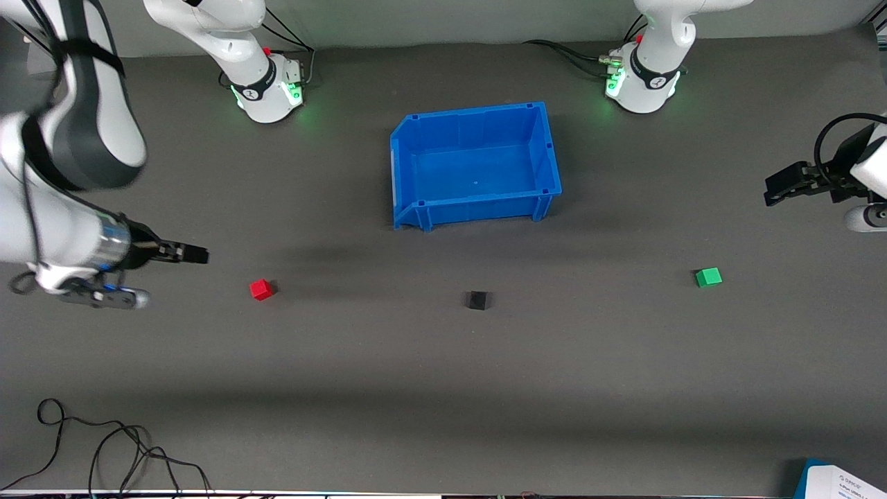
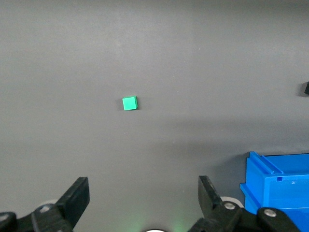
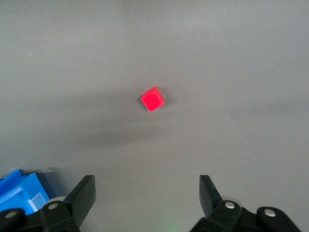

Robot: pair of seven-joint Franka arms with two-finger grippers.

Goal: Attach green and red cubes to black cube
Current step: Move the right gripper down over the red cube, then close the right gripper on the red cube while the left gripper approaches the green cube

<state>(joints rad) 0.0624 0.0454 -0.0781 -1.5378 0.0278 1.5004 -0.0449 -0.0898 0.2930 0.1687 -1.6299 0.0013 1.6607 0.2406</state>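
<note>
Nearest the front camera among the task's things is the black cube (image 1: 477,300), alone on the dark table (image 1: 443,416), closer to that camera than the blue bin (image 1: 409,173). On much the same line across the table, the red cube (image 1: 261,289) lies toward the right arm's end and the green cube (image 1: 708,277) toward the left arm's end, each well apart from the black one. Nothing is joined yet, so the task looks to be at its start.

Both hands are empty with fingers spread wide. In its wrist view the right hand (image 3: 147,203) hangs above bare table with the red cube ahead of its fingers; in the front view this hand (image 1: 187,254) is near that cube. The left hand (image 2: 144,205) hangs above the table's edge region at its own end, the green cube well ahead of it.

The step in hand seems to be the approach for the first pickup. To do it well, each hand should come over its cube before descending. The red cube sits turned against the finger line, so the wrist probably needs rotating until the fingers meet two flat faces. Grip low enough for a firm hold, leaving the face meant for the black cube uncovered.
</note>
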